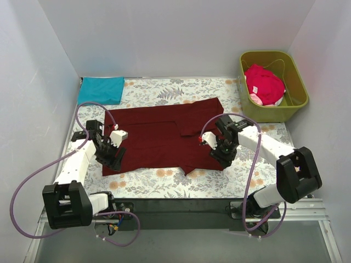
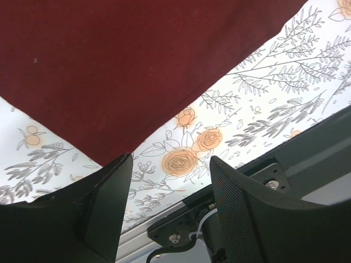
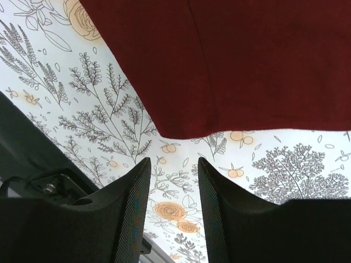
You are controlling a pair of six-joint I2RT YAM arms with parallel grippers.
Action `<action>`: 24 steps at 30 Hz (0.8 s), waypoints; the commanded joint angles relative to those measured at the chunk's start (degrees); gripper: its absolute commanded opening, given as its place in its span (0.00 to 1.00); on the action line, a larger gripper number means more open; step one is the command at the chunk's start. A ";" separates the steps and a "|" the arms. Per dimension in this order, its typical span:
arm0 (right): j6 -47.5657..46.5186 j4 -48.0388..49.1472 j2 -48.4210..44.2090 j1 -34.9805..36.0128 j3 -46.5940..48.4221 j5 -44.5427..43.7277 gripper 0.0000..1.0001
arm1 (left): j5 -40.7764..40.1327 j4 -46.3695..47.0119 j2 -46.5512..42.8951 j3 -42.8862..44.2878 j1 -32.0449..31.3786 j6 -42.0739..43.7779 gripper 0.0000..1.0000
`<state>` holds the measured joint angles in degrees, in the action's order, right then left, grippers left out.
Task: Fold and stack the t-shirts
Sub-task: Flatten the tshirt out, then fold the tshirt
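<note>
Roughly a third done, by my read: teal t-shirt (image 1: 100,90) lies folded flat at the far-left corner of the tablecloth (image 1: 164,183). The maroon t-shirt (image 1: 164,137) is spread mid-table, a flap seemingly turned in on its right side, otherwise unfolded. The red-pink t-shirt (image 1: 264,84) sits bunched in the olive tub (image 1: 300,93) at far right, not yet started. Left to do: fold maroon, stack it with teal, then fetch and fold red-pink. Left gripper (image 2: 170,205) is low at the maroon shirt's near-left corner, jaws wide apart, nothing between them. The hem corner ends just beside one finger (image 2: 107,197) — contact unclear. Right gripper (image 3: 173,211) is at the near-right hem, jaws parted more narrowly, also empty — cloth edge just ahead of the tips, bare tablecloth in the gap.
</note>
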<state>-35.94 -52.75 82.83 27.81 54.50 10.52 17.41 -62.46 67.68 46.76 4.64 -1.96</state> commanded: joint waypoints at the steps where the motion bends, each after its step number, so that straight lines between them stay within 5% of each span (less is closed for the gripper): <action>1: -0.18 3.17 0.14 2.33 -1.85 -3.40 0.47 | 3.42 -1.44 0.87 1.05 2.03 -0.24 0.57; 13: 0.52 8.72 4.45 7.25 -3.88 -5.78 0.47 | 7.64 -2.67 6.41 2.10 11.08 3.35 0.57; 16: 0.52 9.33 4.80 7.87 -4.14 -5.95 0.40 | 7.55 -2.67 7.55 2.28 13.10 4.59 0.57; 21: 0.35 9.86 4.98 8.31 -4.67 -5.87 0.03 | 7.11 -2.76 6.68 1.23 13.72 6.87 0.57; 24: 0.26 9.42 3.67 8.31 -4.58 -5.78 0.01 | 6.41 -2.50 4.23 -0.70 13.72 9.95 0.56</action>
<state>-35.59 -43.48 87.70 35.77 50.09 4.58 23.22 -64.47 75.22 47.16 18.06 3.79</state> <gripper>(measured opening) 0.024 0.563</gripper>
